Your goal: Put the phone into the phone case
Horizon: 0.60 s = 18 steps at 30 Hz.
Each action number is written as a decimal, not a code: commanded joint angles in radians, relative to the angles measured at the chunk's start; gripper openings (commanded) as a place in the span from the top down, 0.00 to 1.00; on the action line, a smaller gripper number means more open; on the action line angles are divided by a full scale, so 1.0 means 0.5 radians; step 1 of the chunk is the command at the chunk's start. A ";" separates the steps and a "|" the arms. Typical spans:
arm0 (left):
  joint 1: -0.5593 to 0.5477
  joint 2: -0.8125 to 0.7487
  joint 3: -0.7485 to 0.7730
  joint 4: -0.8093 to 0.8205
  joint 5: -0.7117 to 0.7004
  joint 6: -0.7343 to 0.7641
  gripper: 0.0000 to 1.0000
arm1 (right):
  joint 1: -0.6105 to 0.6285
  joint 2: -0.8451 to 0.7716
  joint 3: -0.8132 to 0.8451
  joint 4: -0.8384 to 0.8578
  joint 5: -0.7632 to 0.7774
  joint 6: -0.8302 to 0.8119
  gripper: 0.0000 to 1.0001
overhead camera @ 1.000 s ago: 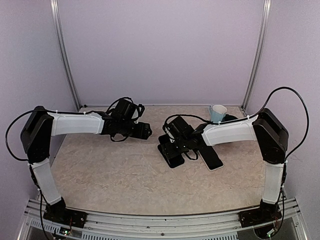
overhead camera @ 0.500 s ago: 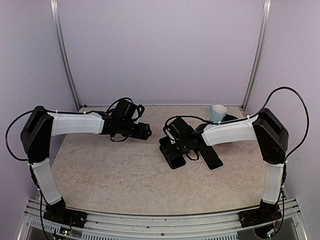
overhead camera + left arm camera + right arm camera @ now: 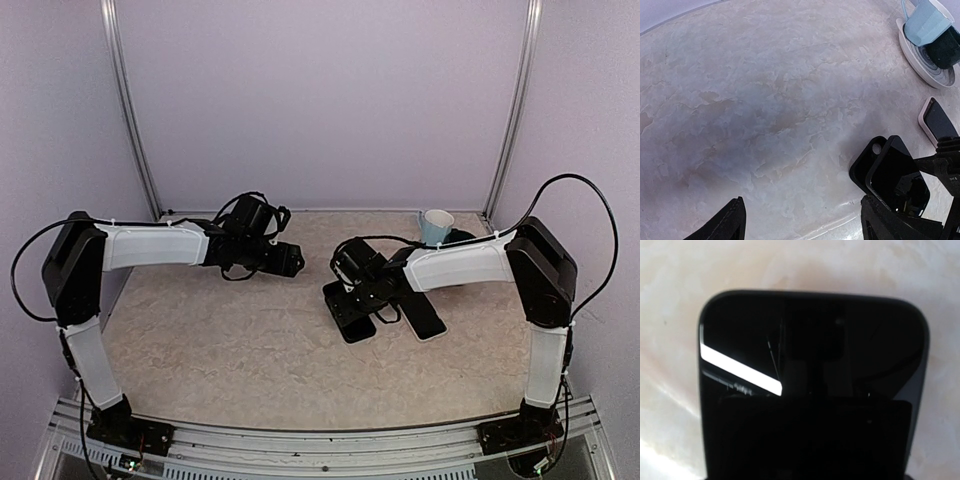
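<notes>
Lying nearest the arm bases on the marbled bench (image 3: 250, 350), a black phone case (image 3: 860, 170) shows its camera cut-out at one corner. The phone (image 3: 815, 350) sits on top of it, tilted rather than seated, its glossy dark screen marked with reflections. The right claw (image 3: 352, 297) is clenched across the phone's sides, jaws spread wide to span it (the wrist view shows little but screen, so the grip reads mostly from the other two views). Just to the right of the case lies a white-rimmed handset (image 3: 425, 320), flat on the bench and not touching the case. Farther back and to the left, the left claw (image 3: 802, 212) hangs released above bare bench, nothing between its fingers, apart from the case. At the far right corner a pale blue cup (image 3: 927, 20) stands on a saucer (image 3: 920, 62).
</notes>
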 commanded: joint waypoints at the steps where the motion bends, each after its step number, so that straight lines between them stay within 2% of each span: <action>1: 0.012 0.038 0.061 -0.014 0.013 0.028 0.22 | 0.032 -0.033 0.007 -0.223 -0.032 0.074 0.35; 12: 0.012 0.038 0.059 -0.025 0.016 0.028 0.21 | 0.031 -0.035 0.018 -0.238 0.047 0.107 0.14; 18: 0.012 0.078 0.073 -0.011 0.112 0.009 0.22 | 0.032 -0.054 0.065 -0.272 0.059 0.079 0.08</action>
